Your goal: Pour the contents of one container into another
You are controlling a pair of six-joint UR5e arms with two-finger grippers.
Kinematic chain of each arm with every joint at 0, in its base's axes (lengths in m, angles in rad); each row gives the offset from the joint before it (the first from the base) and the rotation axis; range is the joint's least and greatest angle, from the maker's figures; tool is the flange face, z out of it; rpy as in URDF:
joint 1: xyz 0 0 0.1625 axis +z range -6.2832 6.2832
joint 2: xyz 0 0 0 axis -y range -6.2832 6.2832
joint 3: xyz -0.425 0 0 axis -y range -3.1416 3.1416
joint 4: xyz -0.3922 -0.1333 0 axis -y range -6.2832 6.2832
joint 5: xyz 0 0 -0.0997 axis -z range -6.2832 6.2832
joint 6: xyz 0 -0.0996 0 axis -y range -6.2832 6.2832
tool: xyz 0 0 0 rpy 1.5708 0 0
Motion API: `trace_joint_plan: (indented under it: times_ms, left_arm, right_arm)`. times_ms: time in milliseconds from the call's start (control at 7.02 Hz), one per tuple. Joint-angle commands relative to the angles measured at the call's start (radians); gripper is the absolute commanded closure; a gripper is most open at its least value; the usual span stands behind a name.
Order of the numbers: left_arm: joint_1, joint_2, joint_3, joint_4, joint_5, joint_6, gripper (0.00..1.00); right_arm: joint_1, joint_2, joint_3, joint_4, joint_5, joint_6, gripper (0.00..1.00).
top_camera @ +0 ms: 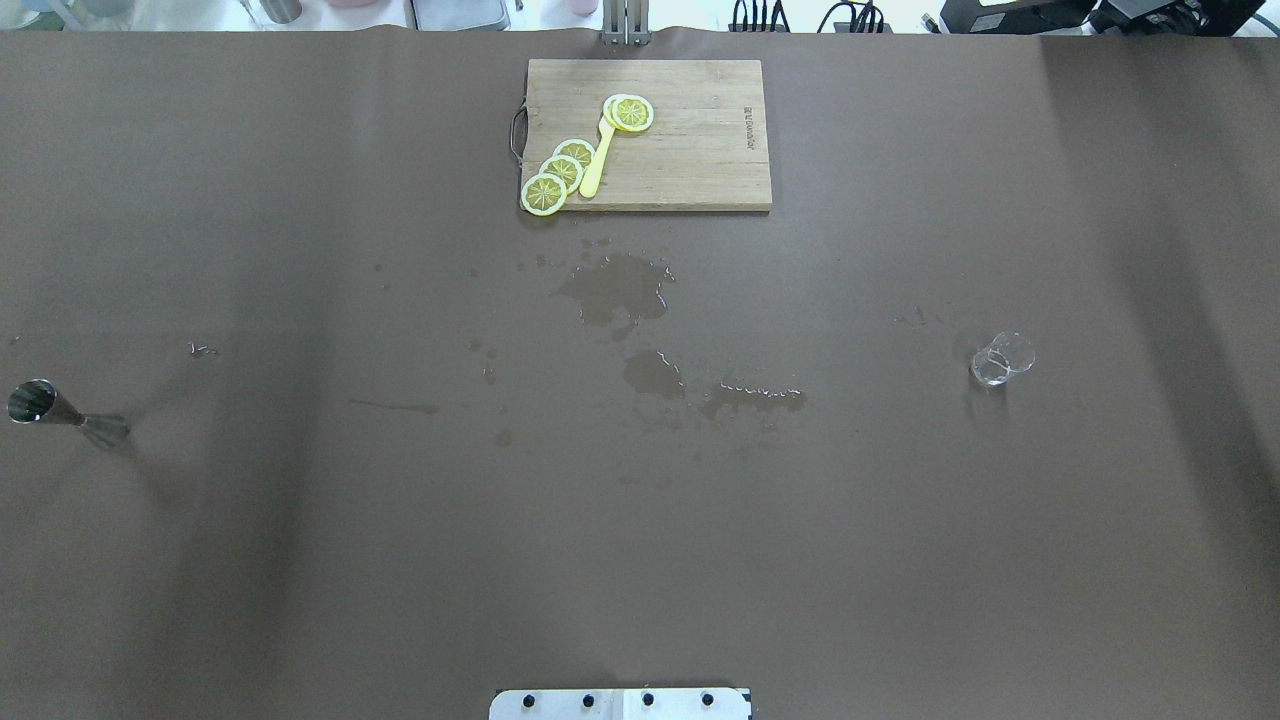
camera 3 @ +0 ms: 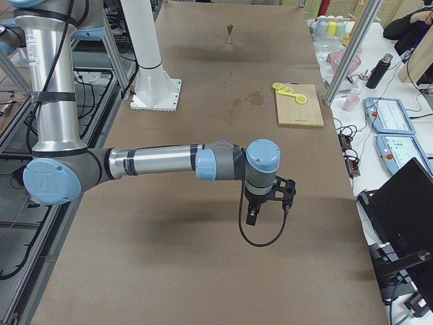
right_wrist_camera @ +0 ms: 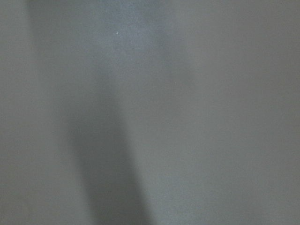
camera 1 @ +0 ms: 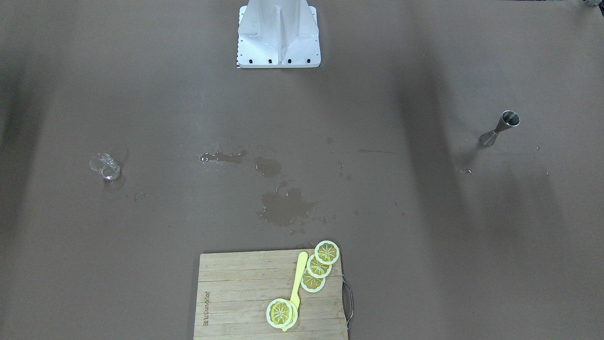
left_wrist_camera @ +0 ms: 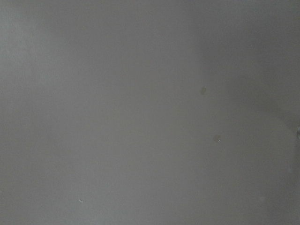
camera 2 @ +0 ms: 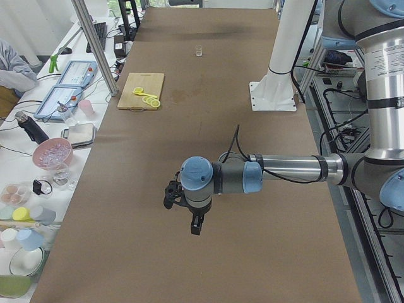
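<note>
The glass cup (top_camera: 1001, 360) stands on the brown table (top_camera: 300, 560), at about 3 o'clock from the table's middle in the overhead view. The steel jigger (top_camera: 50, 407) stands upright far off at 9 o'clock, close to the left edge. Neither is near any jaws, and the overhead and front views show no gripper at all.

Only the side views catch the grippers. From the left end, the left gripper (camera 2: 196, 225) hangs over bare table in the foreground, with the glass cup tiny at 12 o'clock, well beyond it. From the right end, the right gripper (camera 3: 252, 217) hangs likewise, with the jigger small at 12 o'clock, well apart. I cannot tell whether either pair of jaws is apart or together (they show only side-on and small).

Both wrist cameras see only blurred brown surface. Between the two vessels lie wet patches (top_camera: 615, 290). At 12 o'clock in the overhead view, a wooden board (top_camera: 690, 150) carries lemon slices (top_camera: 545, 193).
</note>
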Motion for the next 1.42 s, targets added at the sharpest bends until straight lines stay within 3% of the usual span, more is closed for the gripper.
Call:
trace_joint_plan:
  times_ms: [0, 285, 427, 854, 1281]
  left_arm:
    - [-0.014, -0.017, 0.006, 0.095, -0.047, -0.136, 0.01]
    - [-0.014, -0.021, 0.008, 0.090, -0.046, -0.284, 0.01]
    - [-0.014, -0.027, 0.009, 0.088, -0.039, -0.278, 0.01]
    - [-0.014, -0.014, 0.051, -0.075, 0.008, -0.276, 0.01]
    - [-0.014, -0.011, 0.049, -0.077, 0.010, -0.276, 0.01]
  right_arm:
    - [-0.014, 0.001, 0.000, 0.004, 0.000, 0.000, 0.00]
    - [-0.014, -0.002, 0.000, 0.004, 0.006, 0.000, 0.00]
    - [-0.014, -0.007, 0.002, 0.004, 0.009, 0.000, 0.00]
    - [-0.014, -0.011, 0.000, 0.006, 0.011, 0.001, 0.00]
    - [-0.014, -0.013, -0.003, 0.006, 0.011, 0.001, 0.00]
